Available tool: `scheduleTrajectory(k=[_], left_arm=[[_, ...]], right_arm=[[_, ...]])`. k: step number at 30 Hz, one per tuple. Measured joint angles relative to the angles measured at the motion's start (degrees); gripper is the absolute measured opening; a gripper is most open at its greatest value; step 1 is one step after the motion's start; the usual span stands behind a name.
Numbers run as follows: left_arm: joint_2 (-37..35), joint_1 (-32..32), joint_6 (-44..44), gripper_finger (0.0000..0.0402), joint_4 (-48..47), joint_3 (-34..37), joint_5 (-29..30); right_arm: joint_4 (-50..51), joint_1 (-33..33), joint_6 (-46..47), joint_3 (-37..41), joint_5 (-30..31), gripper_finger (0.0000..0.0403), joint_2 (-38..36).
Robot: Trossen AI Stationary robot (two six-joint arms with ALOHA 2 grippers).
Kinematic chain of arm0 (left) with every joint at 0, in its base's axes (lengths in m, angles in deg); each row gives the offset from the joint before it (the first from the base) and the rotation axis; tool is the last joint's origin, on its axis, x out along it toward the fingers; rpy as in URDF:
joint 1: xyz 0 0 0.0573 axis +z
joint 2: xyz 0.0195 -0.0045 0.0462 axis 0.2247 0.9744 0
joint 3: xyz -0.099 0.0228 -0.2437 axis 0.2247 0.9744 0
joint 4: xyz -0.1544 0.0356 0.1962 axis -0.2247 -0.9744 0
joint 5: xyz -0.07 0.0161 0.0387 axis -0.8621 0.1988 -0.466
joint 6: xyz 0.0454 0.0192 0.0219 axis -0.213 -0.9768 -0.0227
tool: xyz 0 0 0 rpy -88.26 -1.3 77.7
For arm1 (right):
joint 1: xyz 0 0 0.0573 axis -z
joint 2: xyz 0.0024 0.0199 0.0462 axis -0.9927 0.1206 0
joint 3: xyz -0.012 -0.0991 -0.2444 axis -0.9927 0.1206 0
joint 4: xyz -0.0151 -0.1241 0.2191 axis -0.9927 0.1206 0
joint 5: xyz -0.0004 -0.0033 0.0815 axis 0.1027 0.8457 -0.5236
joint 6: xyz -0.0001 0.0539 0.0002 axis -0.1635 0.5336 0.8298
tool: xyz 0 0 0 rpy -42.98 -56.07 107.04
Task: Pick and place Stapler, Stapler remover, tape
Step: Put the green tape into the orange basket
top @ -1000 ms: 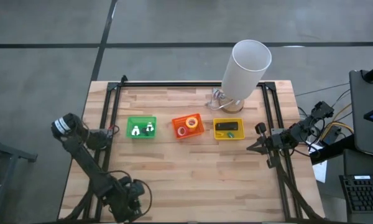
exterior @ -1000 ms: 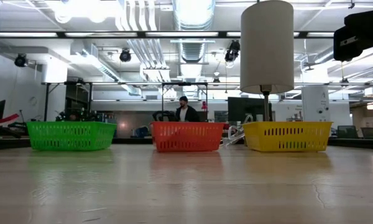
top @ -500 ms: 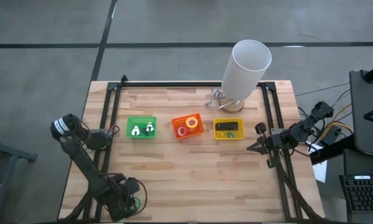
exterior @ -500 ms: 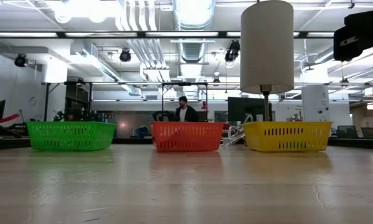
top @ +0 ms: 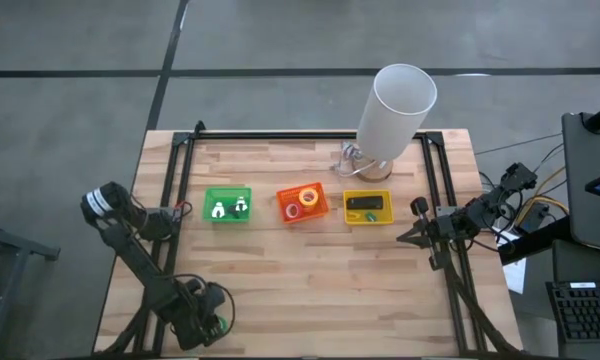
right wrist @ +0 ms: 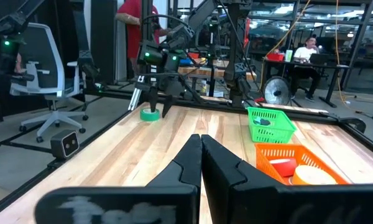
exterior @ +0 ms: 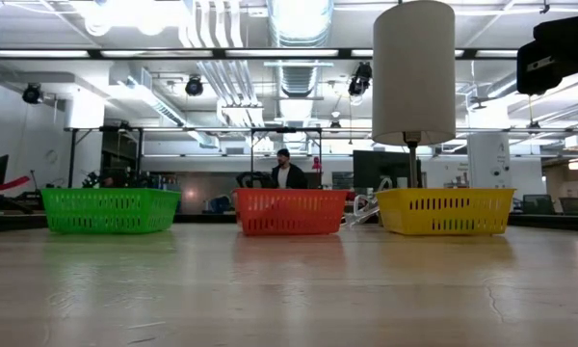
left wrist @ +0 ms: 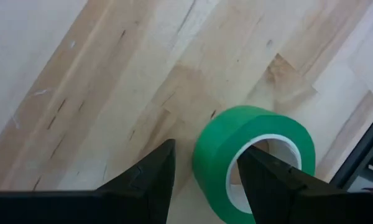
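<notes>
Green plastic tape roll [top: 216,324] lies at the worktop's [top: 310,270] near left corner in the high view, directly under the left gripper [top: 208,318], while the right gripper [top: 412,237] waits far off at the right edge, so the left arm is plainly nearer.

The low view shows the green mesh bin [exterior: 110,210], orange mesh bin [exterior: 290,211] and yellow mesh bin [exterior: 445,210] in a row along the far side.

In the left wrist view the roll [left wrist: 255,158] lies flat, one dark finger [left wrist: 150,177] outside its rim and the other over its hole; the spread jaws straddle one wall and do not yet appear to hold it.

In the right wrist view the right gripper's fingers [right wrist: 189,163] are pressed together, empty.
</notes>
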Motion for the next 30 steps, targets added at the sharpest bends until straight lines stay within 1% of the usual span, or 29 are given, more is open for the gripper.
scheduleTrajectory(k=[4,6,12,15,17,19,23,27,28,30], left_arm=[[-0.1,-0.03,1.53,0.0176,0.68,0.64,0.8],[-0.11,-0.11,2.99,0.0176,0.75,0.7,2.04],[0.04,-0.07,3.15,0.0176,0.85,0.81,5.66],[0.09,0.0,3.73,0.0168,0.62,0.88,7.7],[0.17,0.07,4.33,0.0155,0.3,0.96,9.96],[0.22,0.2,4.76,0.0137,0.14,1.05,13.42],[0.22,0.43,4.39,0.0088,0.21,1.05,20.57],[0.22,0.55,4.31,0.0043,0.29,1.05,30.66],[0.22,0.66,4.26,0.0035,0.48,1.05,32.57],[0.22,1.08,3.6,0.003,0.64,1.05,34.05]], right_arm=[[0.0,-0.01,0.16,0.0,0.0,0.0008,0.0],[0.0,0.0,0.2,0.0,0.0,0.0008,0.0],[0.0,0.0,0.0,0.0,-0.02,0.0008,0.0],[0.0,-0.02,0.19,0.0,0.0,0.0008,0.0],[0.0,0.0,0.15,0.0,0.0,0.0008,0.0],[0.0,-0.01,0.21,0.0,-0.01,0.0008,0.0],[0.0,-0.01,-0.05,0.0,-0.02,0.0008,0.0],[0.0,-0.02,0.2,0.0,-0.01,0.0008,0.0],[0.0,0.0,0.19,0.0,-0.01,0.0008,0.0],[0.0,0.0,-0.01,0.0,0.0,0.0008,0.0]])
